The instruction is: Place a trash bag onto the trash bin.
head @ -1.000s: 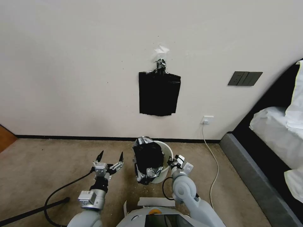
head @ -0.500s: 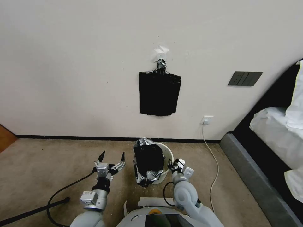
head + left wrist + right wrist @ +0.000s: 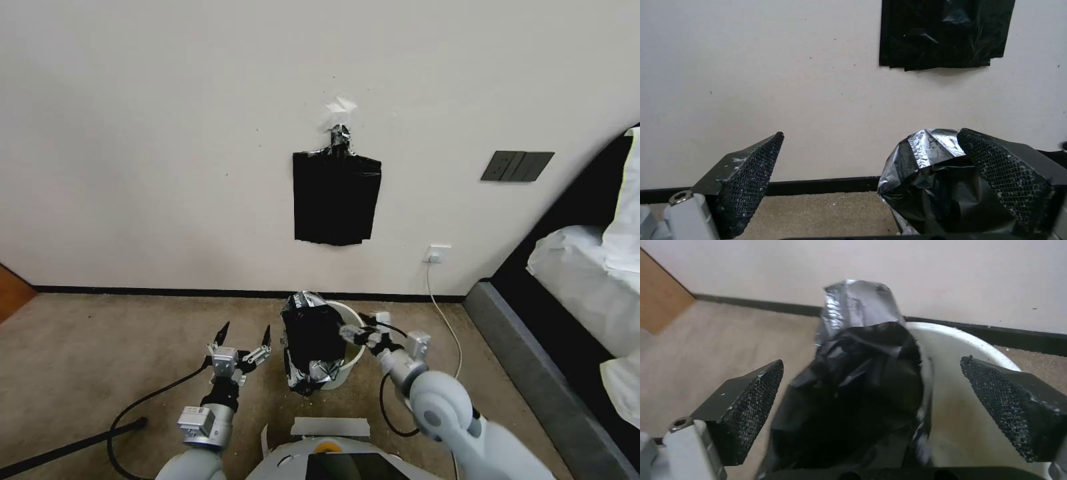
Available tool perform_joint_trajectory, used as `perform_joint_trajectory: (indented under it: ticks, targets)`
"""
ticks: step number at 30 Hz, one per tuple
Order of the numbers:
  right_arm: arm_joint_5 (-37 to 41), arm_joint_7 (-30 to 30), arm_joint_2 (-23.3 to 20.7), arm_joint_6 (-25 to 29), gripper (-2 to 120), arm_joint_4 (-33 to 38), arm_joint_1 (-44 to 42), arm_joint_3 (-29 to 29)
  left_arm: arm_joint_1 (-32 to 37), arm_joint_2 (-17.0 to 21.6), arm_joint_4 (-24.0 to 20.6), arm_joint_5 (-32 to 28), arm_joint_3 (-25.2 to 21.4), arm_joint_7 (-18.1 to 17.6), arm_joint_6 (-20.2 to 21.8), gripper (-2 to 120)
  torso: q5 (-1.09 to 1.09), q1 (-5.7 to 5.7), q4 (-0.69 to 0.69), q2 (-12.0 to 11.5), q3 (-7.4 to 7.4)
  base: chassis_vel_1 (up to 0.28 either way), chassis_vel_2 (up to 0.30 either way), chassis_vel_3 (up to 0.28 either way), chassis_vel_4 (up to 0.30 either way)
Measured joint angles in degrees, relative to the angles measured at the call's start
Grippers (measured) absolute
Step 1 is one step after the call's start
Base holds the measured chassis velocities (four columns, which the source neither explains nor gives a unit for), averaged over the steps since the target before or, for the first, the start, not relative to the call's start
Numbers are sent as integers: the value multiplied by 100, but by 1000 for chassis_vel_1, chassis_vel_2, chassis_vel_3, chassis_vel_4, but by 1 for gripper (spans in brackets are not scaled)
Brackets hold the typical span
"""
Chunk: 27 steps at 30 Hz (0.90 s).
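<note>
Head view: crumpled glossy trash bag [image 3: 312, 347] drapes over trash bin [image 3: 354, 350].

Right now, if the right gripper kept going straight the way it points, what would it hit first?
Most likely the trash bag, draped over the trash bin. The open right gripper points at the bag's crumpled side; depth is unclear.

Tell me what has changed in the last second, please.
The right gripper swung up from beside the trash bin to its rim, jaws open at the trash bag. The left gripper drifted slightly toward the bag, jaws open. Bag and bin stayed put.
</note>
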Motion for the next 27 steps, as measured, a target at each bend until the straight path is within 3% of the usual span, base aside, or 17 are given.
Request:
perform_joint_trajectory:
  ticks: [2, 11, 15, 20, 21, 22, 25, 27]
  targets:
    - [22, 78, 9, -45, 100, -156, 152, -119, -14, -12, -5, 0, 29, -1, 27, 100, 0, 0, 0, 0, 0, 0, 0, 0, 0]
    - [368, 348, -55, -332, 73, -540, 555, -378, -192, 39, -21, -21, 253, -51, 299, 100, -1, 0, -2, 0, 0, 0, 0, 0, 0]
    - [500, 380, -108, -431, 52, -706, 726, -538, -485, 266, 23, -197, 449, -150, 629, 100, -1, 0, -1, 0, 0, 0, 0, 0, 0]
    - [592, 429, -134, -441, 38, -758, 782, -574, -752, 467, 79, -323, 602, -257, 896, 100, -1, 0, -1, 0, 0, 0, 0, 0, 0]
    - [623, 459, -144, -443, 30, -754, 793, -575, -944, 581, 105, -466, 725, -359, 1131, 100, -2, 0, -1, 0, 0, 0, 0, 0, 0]
    - [623, 459, -144, -443, 30, -754, 793, -575, -944, 581, 105, -466, 725, -359, 1131, 100, -2, 0, -1, 0, 0, 0, 0, 0, 0]
    - [622, 507, -148, -443, 16, -692, 789, -577, -1556, 758, 187, -1125, 1117, -722, 1915, 100, -1, 0, -1, 0, 0, 0, 0, 0, 0]
    - [622, 520, -148, -442, 12, -679, 785, -576, -1732, 784, 242, -1298, 1214, -795, 2094, 100, -1, 0, -2, 0, 0, 0, 0, 0, 0]
